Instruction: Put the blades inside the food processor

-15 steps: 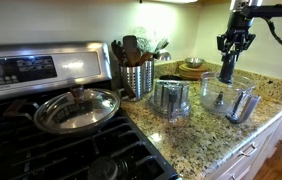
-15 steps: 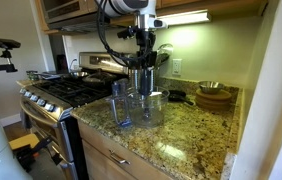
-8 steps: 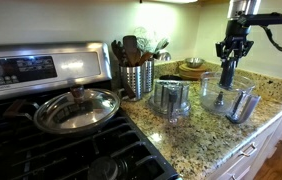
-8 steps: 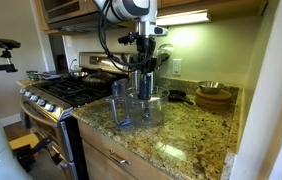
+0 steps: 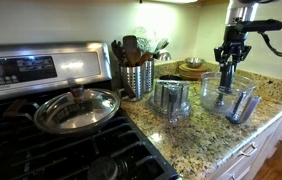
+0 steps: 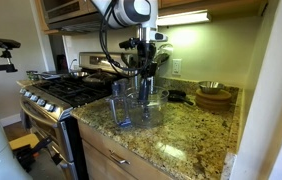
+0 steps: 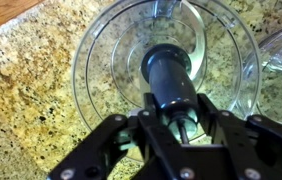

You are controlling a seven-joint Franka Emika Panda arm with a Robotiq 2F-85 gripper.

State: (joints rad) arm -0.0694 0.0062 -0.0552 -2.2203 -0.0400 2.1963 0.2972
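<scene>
Clamping the blade shaft, the end effector hangs over the bowl.

Arm comes in from above and elbows over to a vertical wrist. Hand hangs straight down below the wrist, seen the same in both exterior views. In the wrist view the fingers are drawn in from either side, pads pressed against the blade shaft, which extends straight out beyond the fingertips. No visible tilt of the hand.
</scene>
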